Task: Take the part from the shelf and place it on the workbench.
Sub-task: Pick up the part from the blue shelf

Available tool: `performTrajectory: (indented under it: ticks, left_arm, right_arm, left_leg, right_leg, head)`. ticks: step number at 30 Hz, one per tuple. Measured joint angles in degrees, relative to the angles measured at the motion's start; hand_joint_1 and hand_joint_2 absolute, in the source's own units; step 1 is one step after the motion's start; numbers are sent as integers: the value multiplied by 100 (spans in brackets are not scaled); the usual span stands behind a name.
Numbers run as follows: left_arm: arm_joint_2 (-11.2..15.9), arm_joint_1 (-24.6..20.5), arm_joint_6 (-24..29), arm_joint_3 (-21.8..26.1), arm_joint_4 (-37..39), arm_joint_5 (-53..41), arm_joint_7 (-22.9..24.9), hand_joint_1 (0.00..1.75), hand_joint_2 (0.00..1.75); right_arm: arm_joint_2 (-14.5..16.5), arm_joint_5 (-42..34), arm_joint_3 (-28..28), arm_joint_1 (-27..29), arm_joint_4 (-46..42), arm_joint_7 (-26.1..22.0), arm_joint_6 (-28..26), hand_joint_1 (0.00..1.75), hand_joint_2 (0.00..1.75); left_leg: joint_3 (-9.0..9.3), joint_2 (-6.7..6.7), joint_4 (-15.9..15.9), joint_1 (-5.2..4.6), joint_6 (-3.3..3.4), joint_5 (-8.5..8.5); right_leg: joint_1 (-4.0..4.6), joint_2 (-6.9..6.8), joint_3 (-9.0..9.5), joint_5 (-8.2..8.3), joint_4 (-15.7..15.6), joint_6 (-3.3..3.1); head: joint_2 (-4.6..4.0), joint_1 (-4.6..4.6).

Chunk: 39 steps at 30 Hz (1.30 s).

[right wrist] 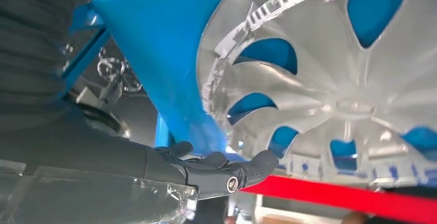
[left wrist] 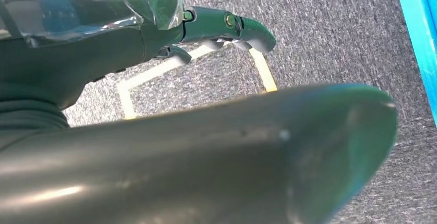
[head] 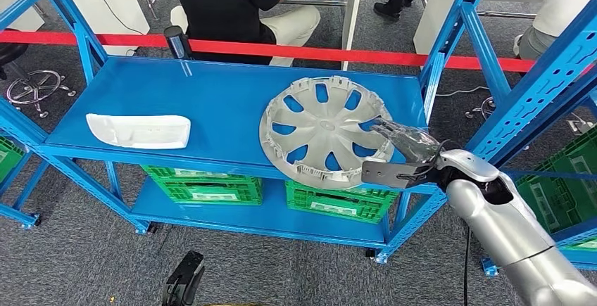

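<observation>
At the left of the head view, a white moulded part (head: 139,130) lies flat on the blue shelf (head: 211,95), well apart from everything else. Low in that frame the left hand (head: 184,279) hangs over the carpet; its wrist view shows the fingers (left wrist: 227,26) open and nearly straight with nothing in them. Right of centre the silver hubcap (head: 325,131), the likely target, rests on the shelf with its near edge overhanging. The right hand (head: 401,155) reaches in at its right rim, fingers apart and holding nothing.

Risk, as I judge it: a push on that overhanging rim could tip or slide the hubcap off the front edge.

The right wrist view shows fingers (right wrist: 227,167) just short of the hubcap's (right wrist: 330,90) clipped rim, a gap the head view hides.
</observation>
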Motion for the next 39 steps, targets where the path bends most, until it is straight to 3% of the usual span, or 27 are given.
performTrajectory:
  ticks: [8,18,30,39]
  left_arm:
    - [0,-42,67,-174,40,170,9,0,0]
    - [19,-53,219,-323,43,286,93,0,0]
    - [51,-56,225,-418,43,312,106,0,0]
    - [80,-120,242,-574,45,394,179,0,0]
  right_arm:
    - [400,-111,636,-602,896,-86,-19,0,175]
    - [1040,-495,1128,-769,1210,-141,35,0,175]
    - [1198,-724,1353,-833,1347,-158,32,0,175]
    - [1593,-1209,1514,-859,1708,186,157,0,175]
  left_leg:
    - [1,-1,0,1,0,1]
    - [-1,-2,0,5,0,1]
    - [0,-2,0,3,0,1]
    - [1,-1,0,13,-1,1]
  right_leg:
    - [0,0,2,0,0,0]
    - [0,-1,-2,-1,1,-1]
    - [-2,-1,1,0,1,0]
    - [8,-1,-1,-1,1,-1]
  head:
    - [0,1]
    - [0,1]
    - [0,1]
    - [0,0]
